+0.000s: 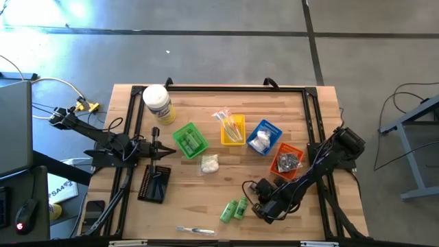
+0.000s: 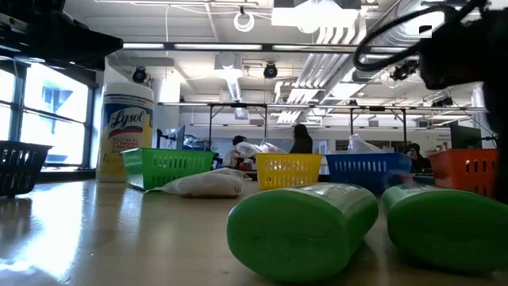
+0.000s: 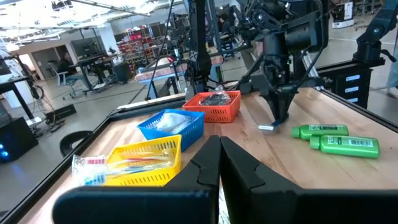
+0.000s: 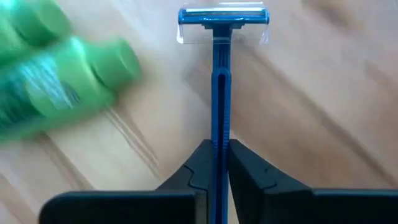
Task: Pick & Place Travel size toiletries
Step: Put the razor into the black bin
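Right hand (image 4: pixel 216 163) clamps the handle of a blue plastic disposable razor (image 4: pixel 221 74) beside two green tubes (image 4: pixel 59 78) above the wooden table (image 4: pixel 323 106) — advise keeping grip centred, lifting squarely; left hand (image 3: pixel 219 163) idles, closed.

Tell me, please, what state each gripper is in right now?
Left gripper: shut, holding nothing, near the black tray.
Right gripper: shut on the blue razor.

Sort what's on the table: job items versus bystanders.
Job items: blue razor held in the right end effector; two green tubes; wrapped toothbrush; white packet.
Bystanders: Lysol jar; left end effector, idle.
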`<action>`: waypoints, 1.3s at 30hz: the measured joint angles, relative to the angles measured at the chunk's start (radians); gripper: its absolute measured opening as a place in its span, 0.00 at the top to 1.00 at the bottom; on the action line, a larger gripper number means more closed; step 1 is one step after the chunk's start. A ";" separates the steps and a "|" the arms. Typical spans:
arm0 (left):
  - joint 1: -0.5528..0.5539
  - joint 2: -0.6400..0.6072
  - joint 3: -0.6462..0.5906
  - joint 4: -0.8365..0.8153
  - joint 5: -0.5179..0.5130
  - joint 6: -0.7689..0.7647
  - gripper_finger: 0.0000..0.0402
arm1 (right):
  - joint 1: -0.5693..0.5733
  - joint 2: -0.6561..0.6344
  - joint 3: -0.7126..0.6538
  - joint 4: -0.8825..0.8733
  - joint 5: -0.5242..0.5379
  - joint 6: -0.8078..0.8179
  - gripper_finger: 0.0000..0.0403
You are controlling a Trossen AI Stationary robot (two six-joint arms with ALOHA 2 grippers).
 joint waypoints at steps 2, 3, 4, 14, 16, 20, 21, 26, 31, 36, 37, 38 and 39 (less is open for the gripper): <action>0.000 0.000 0.000 0.000 0.000 0.000 1.00 | -0.010 -0.006 0.000 0.003 0.060 -0.039 0.92; 0.000 0.000 0.000 0.000 0.000 0.000 1.00 | -0.015 -0.011 0.000 0.002 0.084 -0.064 0.92; 0.000 0.000 0.000 0.000 0.000 0.000 1.00 | -0.021 -0.017 0.000 0.002 0.105 -0.093 0.93; 0.000 0.001 0.000 0.060 0.048 -0.017 1.00 | -0.075 -0.148 -0.001 0.114 0.288 -0.503 0.93; 0.000 0.022 0.000 0.089 0.094 -0.044 0.98 | -0.095 -0.185 -0.001 0.180 0.325 -0.639 0.93; 0.000 0.133 0.000 0.218 0.163 -0.050 0.87 | -0.157 -0.233 0.000 0.376 0.341 -0.960 0.94; 0.000 0.172 0.000 0.272 0.164 -0.050 0.83 | -0.180 -0.236 0.000 0.454 0.319 -1.041 0.94; 0.000 0.365 0.021 0.496 0.165 -0.049 0.58 | -0.290 -0.232 0.000 0.741 0.120 -1.367 0.94; 0.000 0.520 0.124 0.542 0.152 0.000 0.38 | -0.381 -0.226 0.000 0.882 0.000 -1.485 0.94; 0.000 0.635 0.240 0.554 0.119 0.011 0.32 | -0.441 -0.226 0.000 0.934 -0.113 -1.525 0.93; 0.000 0.655 0.259 0.552 0.104 0.014 0.32 | -0.447 -0.226 0.000 0.940 -0.126 -1.532 0.93; 0.000 0.670 0.276 0.545 0.086 0.015 0.32 | -0.450 -0.226 0.000 0.948 -0.131 -1.543 0.93; 0.000 0.682 0.289 0.540 0.072 0.015 0.32 | -0.452 -0.226 0.000 0.957 -0.133 -1.555 0.93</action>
